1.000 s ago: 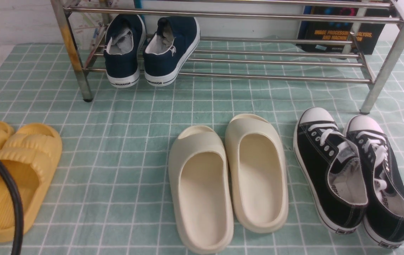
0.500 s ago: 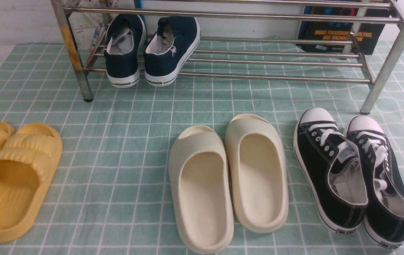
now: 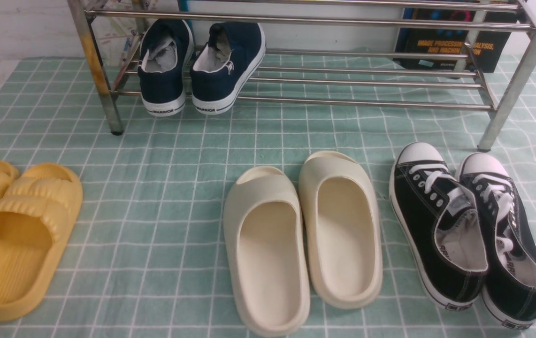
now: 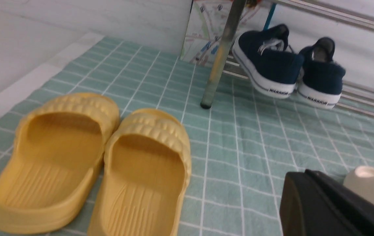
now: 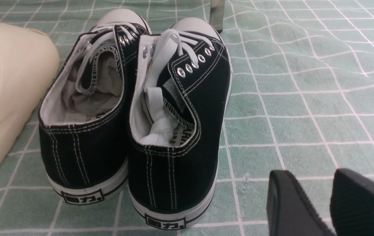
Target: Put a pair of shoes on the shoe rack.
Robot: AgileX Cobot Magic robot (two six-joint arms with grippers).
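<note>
You see both shoes (image 3: 201,65) on the rack (image 3: 343,101), upper left of frame, heels overhanging its front tube. A knock there could tip them off. Left hand (image 4: 331,206): together, empty. Right hand (image 5: 331,203): fingers slightly apart, empty, by the black sneakers (image 5: 134,124).

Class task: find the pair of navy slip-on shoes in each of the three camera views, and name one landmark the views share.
Front view: pair of navy shoes upper left, on the shoe rack, heels toward the camera.
Left wrist view: upper right, beside the rust-stained rack leg.
Right wrist view: not in it.
Shared landmark: the green checked cloth, visible in all three.
</note>
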